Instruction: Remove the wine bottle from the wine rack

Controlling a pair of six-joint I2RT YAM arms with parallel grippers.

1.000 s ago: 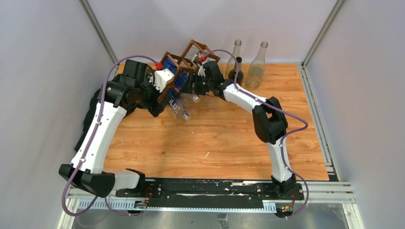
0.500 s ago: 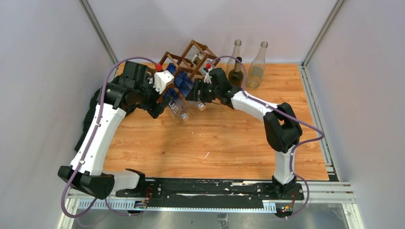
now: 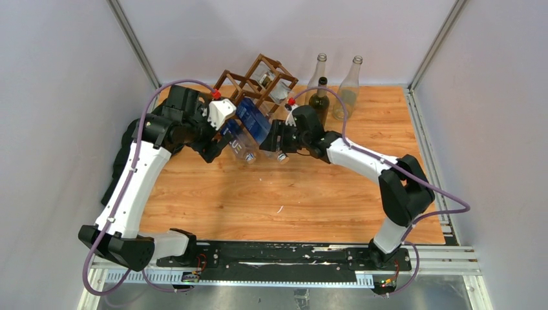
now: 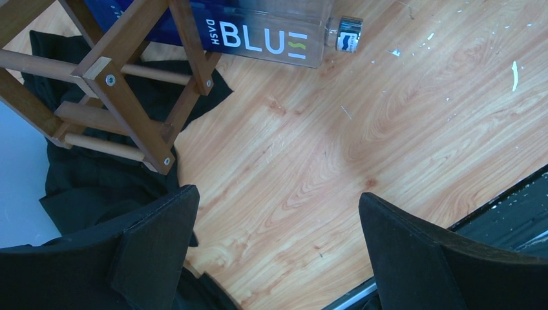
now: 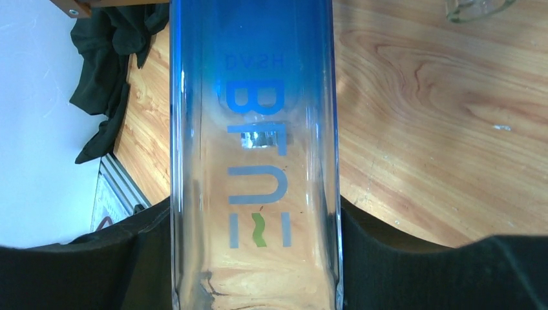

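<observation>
- The right gripper (image 3: 279, 141), clamped on the wine bottle (image 3: 256, 125), has dragged it nearer and rightward, so it looks almost clear of the wine rack (image 3: 262, 72).
- The left gripper (image 4: 278, 216) hovers by the rack's left end, fingers wide apart, holding nothing.

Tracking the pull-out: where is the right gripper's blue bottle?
Top view, far centre: the blue bottle slants in front of the wine rack, clamped in the right gripper.

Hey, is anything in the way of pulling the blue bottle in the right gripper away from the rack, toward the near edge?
Nothing visible blocks it. The table ahead of the blue bottle is bare wood. A second blue bottle in the wine rack lies close alongside, not across its path.
</observation>
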